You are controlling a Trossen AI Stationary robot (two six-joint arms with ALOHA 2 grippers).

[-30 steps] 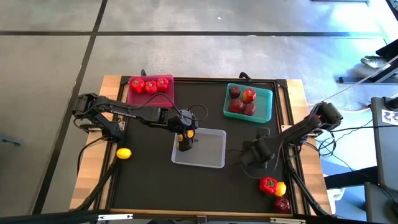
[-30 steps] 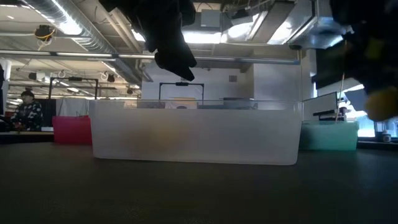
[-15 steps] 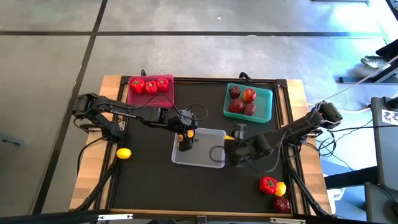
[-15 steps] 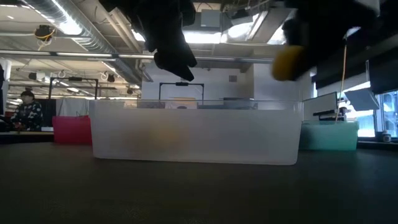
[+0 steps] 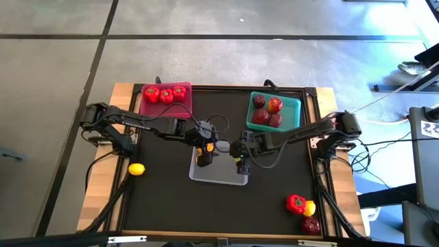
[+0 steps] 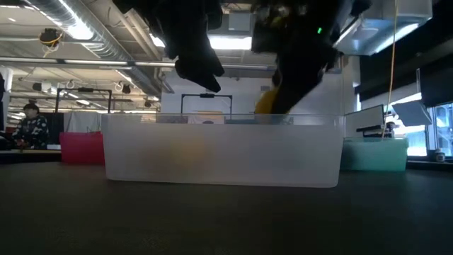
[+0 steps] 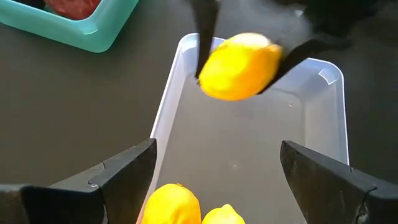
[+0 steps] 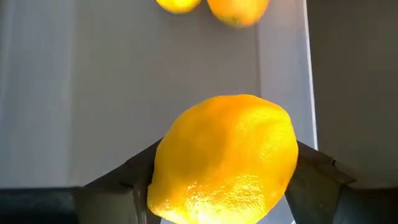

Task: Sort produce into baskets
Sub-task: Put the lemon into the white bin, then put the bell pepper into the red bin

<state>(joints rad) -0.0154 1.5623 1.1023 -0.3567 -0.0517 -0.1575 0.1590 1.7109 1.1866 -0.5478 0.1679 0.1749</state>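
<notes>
On the desk (image 5: 158,199), the translucent grey-white basket (image 5: 206,177) sits at frame centre with both arms crowded over it: the left tool (image 5: 204,159) hangs with fingers spread wide and empty above the basket's left end, where two lemons (image 7: 193,206) already lie, so a sideways drift could knock the arms together. The right tool (image 5: 241,162) grips a lemon (image 8: 227,158) above the basket's right edge. Released this near the rim, I judge it could bounce out onto the desk.
</notes>
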